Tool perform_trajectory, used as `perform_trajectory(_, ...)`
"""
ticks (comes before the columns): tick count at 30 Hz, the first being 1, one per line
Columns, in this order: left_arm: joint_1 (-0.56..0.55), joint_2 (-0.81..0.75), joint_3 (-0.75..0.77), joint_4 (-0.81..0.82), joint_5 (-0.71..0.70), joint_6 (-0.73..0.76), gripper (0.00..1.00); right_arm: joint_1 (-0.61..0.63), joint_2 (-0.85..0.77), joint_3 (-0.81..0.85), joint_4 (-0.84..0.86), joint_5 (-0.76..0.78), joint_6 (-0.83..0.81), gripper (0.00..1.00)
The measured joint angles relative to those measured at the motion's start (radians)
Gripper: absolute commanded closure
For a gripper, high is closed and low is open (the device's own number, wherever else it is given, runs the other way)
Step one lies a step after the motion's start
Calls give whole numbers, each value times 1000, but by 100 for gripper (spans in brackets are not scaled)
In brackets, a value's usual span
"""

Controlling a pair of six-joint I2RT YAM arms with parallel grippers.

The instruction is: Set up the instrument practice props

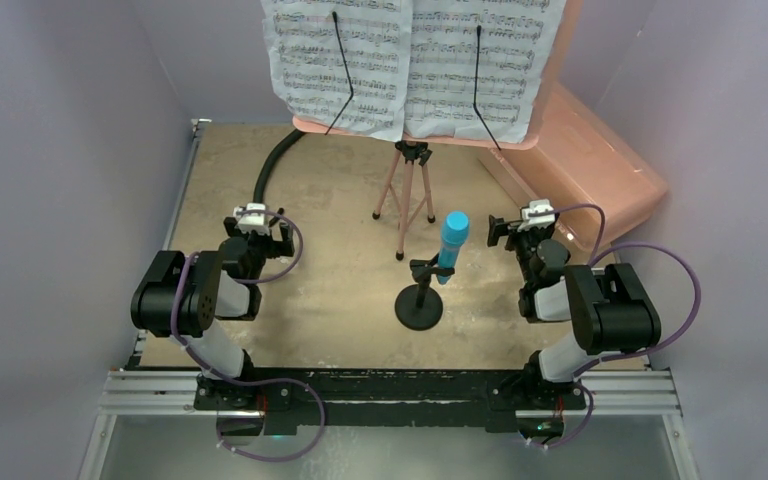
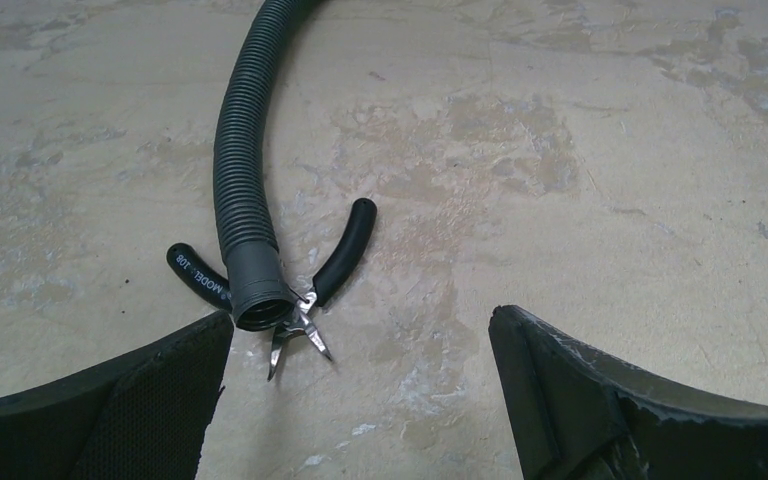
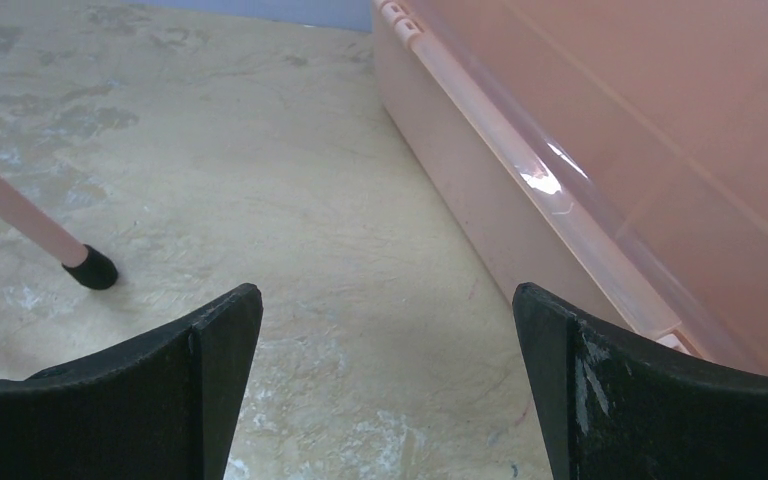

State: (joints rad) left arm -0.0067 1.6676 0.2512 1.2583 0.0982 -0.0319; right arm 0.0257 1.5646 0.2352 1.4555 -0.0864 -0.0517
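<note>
Black-and-white arms (image 1: pixel 185 295); purple cables (image 1: pixel 697 285); right gripper (image 3: pixel 385 300) scuffed black.

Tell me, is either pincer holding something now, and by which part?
Nothing is held. The left pincer is open, short of the hose and pliers. The right pincer is open and empty, with the stand leg and the box ahead.

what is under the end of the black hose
A small pair of black-handled pliers lies under the hose end, on the table. Both handle ends and the metal tips stick out; part of one handle is hidden by the hose.
</note>
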Motion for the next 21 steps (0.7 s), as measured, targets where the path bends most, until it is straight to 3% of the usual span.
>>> perform_trajectory(21,0,0,0,-5,-3,4,1,0,0,21,-14,69,26,2)
